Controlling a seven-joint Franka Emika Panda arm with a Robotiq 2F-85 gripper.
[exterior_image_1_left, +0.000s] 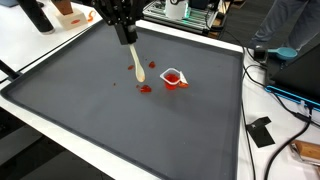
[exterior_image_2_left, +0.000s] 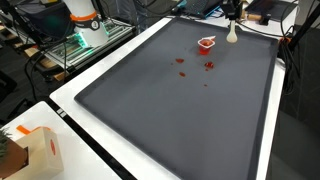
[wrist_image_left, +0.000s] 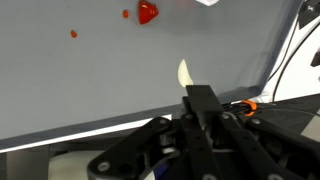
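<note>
While pinching the cream spoon (exterior_image_1_left: 136, 62) by its handle, with gripper (exterior_image_1_left: 128, 38) fingers pressed on it, holds it bowl-down over the far part of the grey mat (exterior_image_1_left: 90, 120), near the red cup (exterior_image_1_left: 173, 77) and red spots (exterior_image_1_left: 145, 88). Likely risks: smearing the spots or tipping the cup through a low sideways swing.

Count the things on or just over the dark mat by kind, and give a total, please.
Cream spoon, held in the gripper: 1
Small cup with red inside: 1
Red spots: at least 3
Total: at least 5
</note>
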